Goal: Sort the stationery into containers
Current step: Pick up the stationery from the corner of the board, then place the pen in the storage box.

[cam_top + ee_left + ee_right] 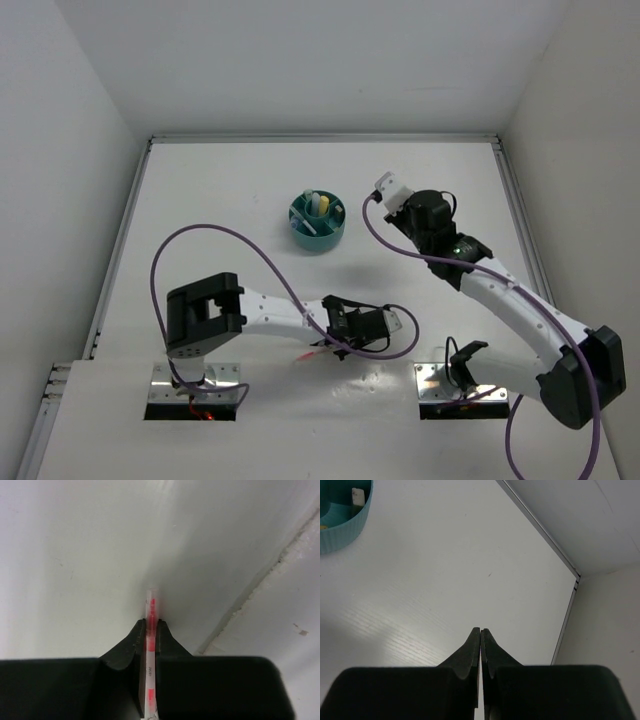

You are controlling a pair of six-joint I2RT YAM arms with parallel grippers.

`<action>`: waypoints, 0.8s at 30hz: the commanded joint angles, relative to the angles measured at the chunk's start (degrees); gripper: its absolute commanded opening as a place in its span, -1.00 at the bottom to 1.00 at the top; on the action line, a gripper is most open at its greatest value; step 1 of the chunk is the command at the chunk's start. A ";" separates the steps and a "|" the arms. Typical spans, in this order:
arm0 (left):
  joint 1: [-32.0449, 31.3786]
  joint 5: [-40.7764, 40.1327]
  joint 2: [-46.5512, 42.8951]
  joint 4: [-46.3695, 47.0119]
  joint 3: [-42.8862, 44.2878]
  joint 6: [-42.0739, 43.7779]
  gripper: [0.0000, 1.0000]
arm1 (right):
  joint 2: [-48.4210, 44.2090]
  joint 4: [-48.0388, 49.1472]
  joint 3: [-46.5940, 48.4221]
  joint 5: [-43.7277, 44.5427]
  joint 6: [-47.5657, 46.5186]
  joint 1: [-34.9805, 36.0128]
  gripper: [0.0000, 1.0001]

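Left wrist view shows you the left gripper (151,626) pinched tight on a thin pink-red plastic pen (151,604). The pen's long side runs along the fingers, and its tip pokes out past them toward the white table (75,555). From above, you see the pen at the near side, between the two arm bases. Your right gripper (480,631) is squeezed closed with nothing in it. It is to the right of the round teal plastic bowl (300,232), far out in the middle.
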 commanded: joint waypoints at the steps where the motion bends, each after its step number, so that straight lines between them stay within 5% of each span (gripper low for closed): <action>1: 1.46 -3.82 0.27 -2.38 -1.21 -1.80 -0.90 | -1.54 2.21 0.10 -0.47 1.08 -0.23 -1.00; 7: 9.71 -9.97 -7.20 1.29 -1.21 -5.32 -1.00 | -2.06 2.74 -0.42 -0.47 1.08 -0.23 -0.97; 8: 11.12 -9.97 -10.26 2.53 -1.91 -5.85 -1.00 | -2.06 2.74 -0.42 -0.47 1.08 -0.23 -0.79; 9: 13.83 -10.49 -11.85 3.85 -1.91 -5.85 -1.00 | -2.06 3.26 -1.03 -0.47 1.08 -0.23 -0.09; 10: 15.25 -11.02 -13.35 6.47 -2.70 -7.42 -1.00 | -2.06 3.79 -1.04 -0.47 1.08 -0.23 0.28; 12: 19.45 -11.03 -17.55 9.47 -3.58 -7.95 -1.00 | -2.06 3.79 -1.04 0.32 1.08 -0.23 0.46; 14: 22.11 -11.73 -20.12 14.28 -4.29 -8.49 -1.00 | -2.06 3.79 -1.04 0.32 1.08 -0.23 -0.16; 15: 24.73 -10.95 -22.74 18.76 -4.90 -9.18 -1.00 | -2.06 3.79 -1.56 0.32 1.08 -0.23 -0.85; 16: 25.89 -10.33 -24.33 18.80 -6.12 -9.19 -1.00 | -2.06 4.31 -1.57 0.32 1.08 -0.23 -0.98; 19: 29.49 -7.86 -28.64 31.16 -10.08 -11.03 -1.00 | -1.54 4.32 -2.09 -0.21 1.08 -0.23 -1.00; 24: 32.04 -14.78 -36.12 56.11 -21.04 -11.56 -1.00 | -1.01 4.32 -2.62 -1.43 1.08 -0.23 -1.00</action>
